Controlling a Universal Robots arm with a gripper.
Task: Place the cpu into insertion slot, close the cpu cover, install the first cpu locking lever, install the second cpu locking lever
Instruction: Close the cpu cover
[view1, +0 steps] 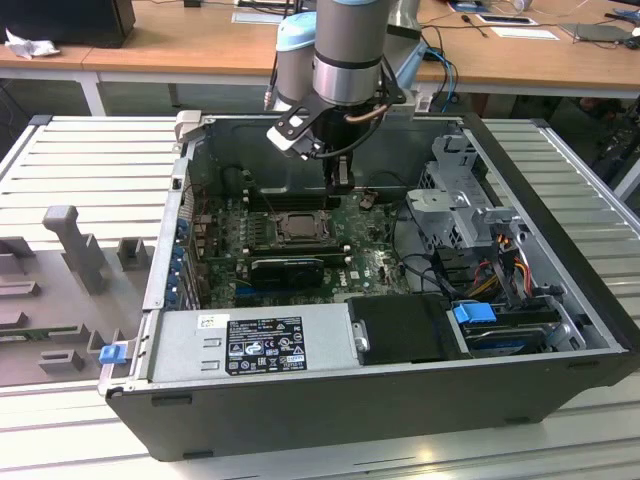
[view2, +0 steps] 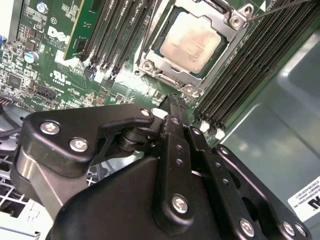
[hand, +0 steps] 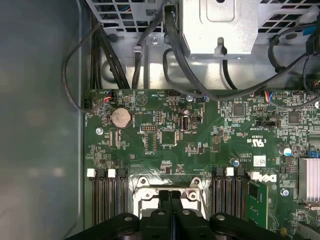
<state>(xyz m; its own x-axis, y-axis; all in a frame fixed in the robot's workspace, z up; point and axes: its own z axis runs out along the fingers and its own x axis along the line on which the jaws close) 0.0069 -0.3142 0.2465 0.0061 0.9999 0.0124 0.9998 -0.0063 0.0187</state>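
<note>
Second wrist view is showing you the cpu (view2: 192, 40) lying flat in its socket (view2: 150, 66), pale metal top facing up. The cpu cover (view2: 172, 75) appears to be lying folded down around it, its silvery frame bordering the chip on every side you can see. Going by that, the first two steps are looking done. A thin wire lever (view2: 280, 7) is running off past the socket's far corner. You cannot tell from these views whether it is latched, so the two lever steps are reading as not yet done.

Your gripper (view2: 172, 100) is hovering just beside the cover's near edge, jaws clenched together on nothing. Whether the tips are touching the frame you cannot tell. In the first wrist view the gripper (hand: 170, 197) is sitting over that same edge, with memory slots (hand: 107, 195) flanking the socket on the green motherboard (hand: 170, 135). In the exterior view the arm (view1: 345, 60) is reaching down into the open computer case (view1: 560, 200), with the gripper (view1: 341, 182) hanging just beside the socket.
</note>
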